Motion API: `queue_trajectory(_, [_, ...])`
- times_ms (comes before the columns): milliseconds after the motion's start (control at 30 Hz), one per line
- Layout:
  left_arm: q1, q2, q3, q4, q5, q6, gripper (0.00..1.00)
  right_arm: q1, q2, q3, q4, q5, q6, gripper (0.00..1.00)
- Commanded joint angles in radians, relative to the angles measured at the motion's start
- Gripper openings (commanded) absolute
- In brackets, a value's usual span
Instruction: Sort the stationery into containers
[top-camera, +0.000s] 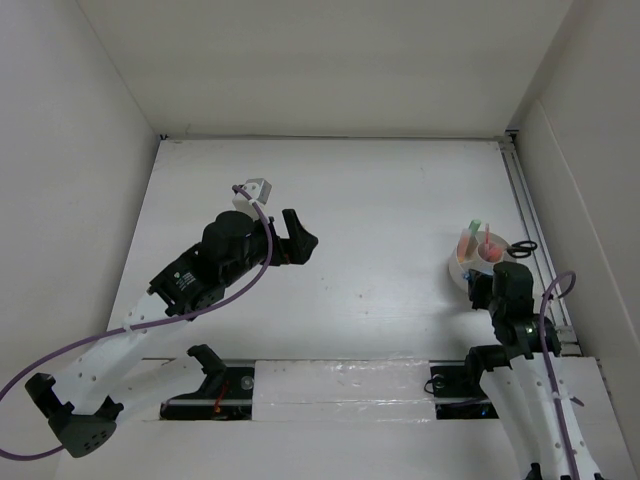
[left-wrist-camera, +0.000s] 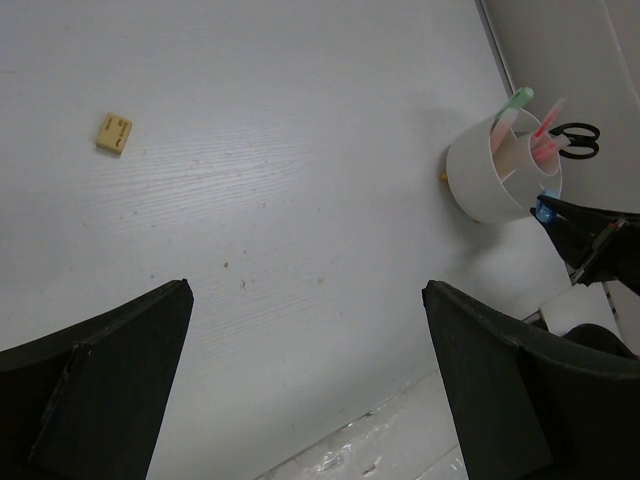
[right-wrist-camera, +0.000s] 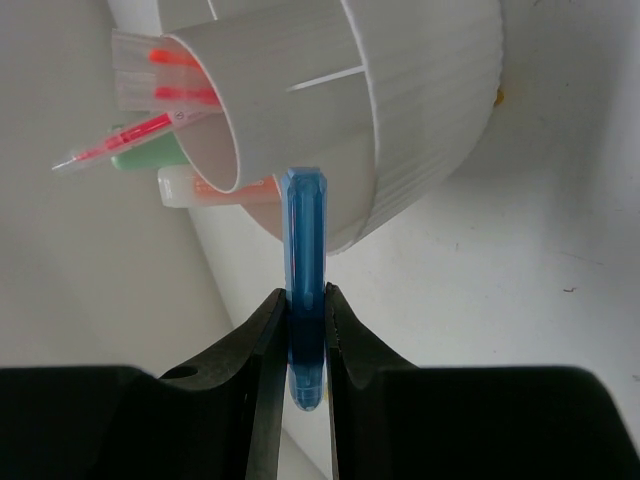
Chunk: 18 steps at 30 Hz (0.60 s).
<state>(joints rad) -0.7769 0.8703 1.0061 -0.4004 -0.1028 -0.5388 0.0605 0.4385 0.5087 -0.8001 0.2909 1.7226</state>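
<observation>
Right wrist view, lower centre: right tool (right-wrist-camera: 305, 300) clamped on a blue marker (right-wrist-camera: 305, 230), pinching its lower half, upper end reaching the rim of the white cup (right-wrist-camera: 430, 100). Cannot tell whether marker and cup touch. Inside the cup, upper left of the same view: pink pens (right-wrist-camera: 120, 135), a mint marker (right-wrist-camera: 140, 160) and an orange marker (right-wrist-camera: 215, 188), all leaning out over the rim, the interior split into compartments by thin dividers (right-wrist-camera: 325, 77).

Overhead, right of centre: cup standing on the bench (top-camera: 380, 200) close to the right wall, right tool tucked just below it in the frame. Black scissors (top-camera: 521, 247) standing in the cup, handles showing at its right side.

Overhead, left of centre: left tool (top-camera: 300, 240) held above the bench, well apart from the cup. Left wrist view, bottom corners: its fingers (left-wrist-camera: 110, 380) spread wide, gripping nothing. Upper left of that view: a small yellow piece (left-wrist-camera: 114, 133) lying flat on bare bench, well apart from the cup at upper right.
</observation>
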Motion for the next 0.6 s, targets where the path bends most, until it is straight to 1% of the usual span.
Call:
queue_trajectory(0, [0.004, -0.005, 0.006, 0.028, -0.005, 0.005, 1.00, 0.007, -0.026, -0.035, 0.097, 0.004, 0.002, 0.00])
queue_trajectory(167, [0.004, -0.005, 0.006, 0.028, -0.005, 0.005, 1.00, 0.007, 0.005, -0.062, 0.176, -0.029, -0.018, 0.00])
queue_trajectory(333, [0.004, -0.005, 0.006, 0.028, -0.014, 0.005, 1.00, 0.007, 0.046, -0.052, 0.196, -0.038, -0.018, 0.00])
queue_trajectory(567, [0.004, -0.005, 0.006, 0.018, -0.014, 0.014, 1.00, 0.007, 0.046, -0.052, 0.196, -0.018, 0.023, 0.00])
